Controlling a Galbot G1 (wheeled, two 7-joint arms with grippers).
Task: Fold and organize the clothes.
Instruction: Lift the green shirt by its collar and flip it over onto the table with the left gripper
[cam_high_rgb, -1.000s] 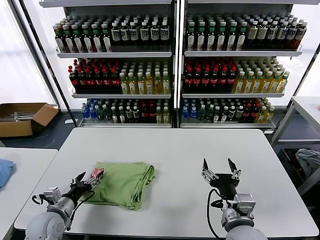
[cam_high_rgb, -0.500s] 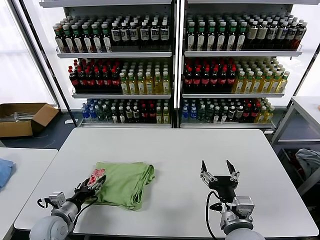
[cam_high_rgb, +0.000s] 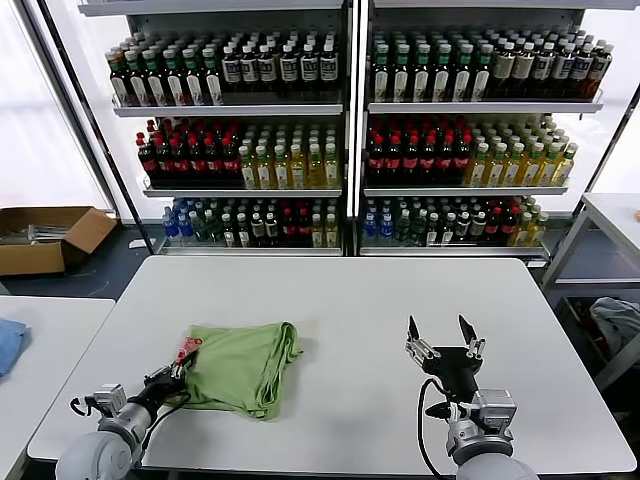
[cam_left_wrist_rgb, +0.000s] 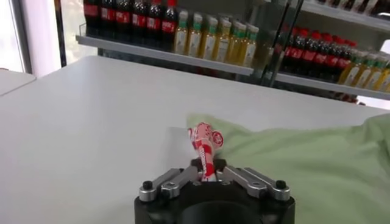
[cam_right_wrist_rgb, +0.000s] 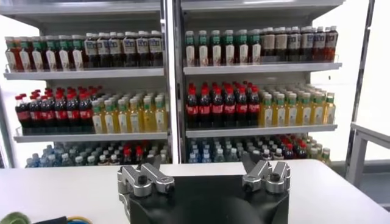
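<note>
The light green polo shirt (cam_high_rgb: 243, 362) lies folded on the white table (cam_high_rgb: 340, 300), left of the middle. My left gripper (cam_high_rgb: 178, 371) is at the shirt's left edge, shut on a corner that bears the red-and-white print (cam_high_rgb: 184, 353). In the left wrist view the printed fold (cam_left_wrist_rgb: 205, 146) stands pinched between the closed jaws, with the green shirt (cam_left_wrist_rgb: 317, 161) spread beyond. My right gripper (cam_high_rgb: 440, 352) is open and empty, fingers pointing forward, above the table's front right, well apart from the shirt.
Shelves of bottles (cam_high_rgb: 340, 140) stand behind the table. A cardboard box (cam_high_rgb: 45, 235) sits on the floor at the far left. A blue cloth (cam_high_rgb: 8, 342) lies on a side table at the left edge. Another table (cam_high_rgb: 610, 215) stands at the right.
My left gripper has moved down and shut on the printed corner, and the shirt has slid and bunched slightly left. The right gripper barely shifted.
</note>
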